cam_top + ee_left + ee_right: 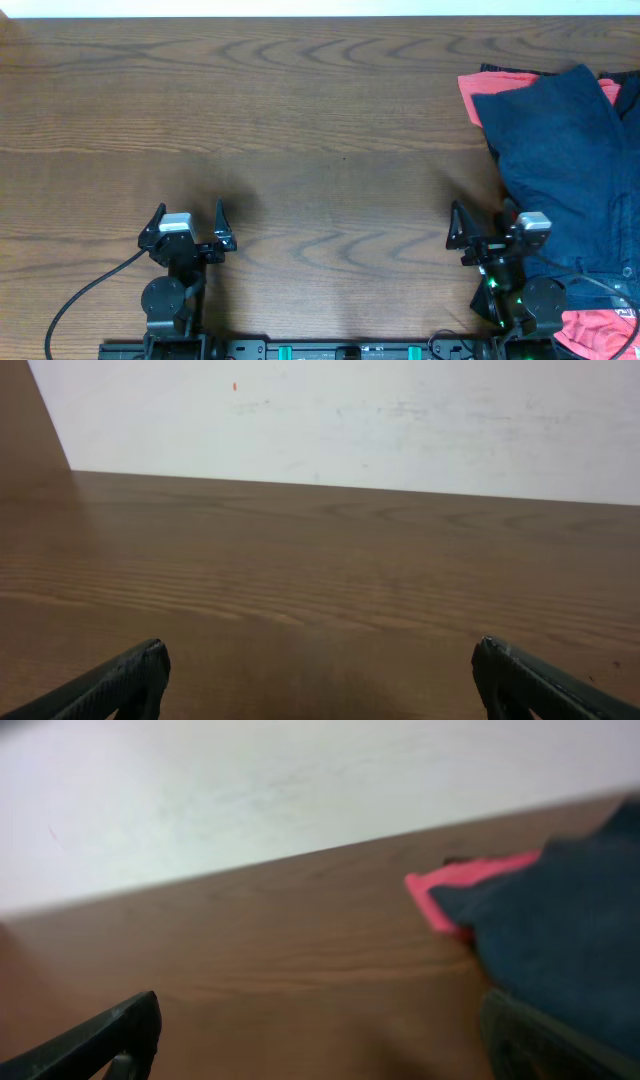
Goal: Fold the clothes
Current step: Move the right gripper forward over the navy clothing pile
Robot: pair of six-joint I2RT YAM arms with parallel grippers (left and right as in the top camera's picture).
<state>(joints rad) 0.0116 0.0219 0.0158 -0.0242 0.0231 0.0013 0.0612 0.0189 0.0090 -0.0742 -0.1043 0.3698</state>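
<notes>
Evidently no fold has been begun. The clothes [565, 150] are heaped in one loose pile at the right edge of the bench [300, 110]. A dark navy garment [560, 130] lies uppermost, and coral-red fabric [476, 95] shows from beneath it at the pile's far left corner (a second patch of coral-red [595, 330] is seen at the pile's near end).

The right fingers [110, 1035] are held at the pile's near left edge, spread wide, with nothing gripped. Whether the outer finger touches the navy cloth cannot be told, since the wrist view is blurred there. This placement is judged to be a ready pose, from which the nearest hem could be reached with little travel.

The left fingers [125, 682] are set well apart from the pile, to its left, equally wide open and empty, over bare wood. The bench between them and the pile is probably where a garment is meant to be spread flat.

A pinch at the navy garment's left edge is judged to be called for next. Because the fabric is limp and far wider than the fingers, the layers beneath could be dragged along with it.
</notes>
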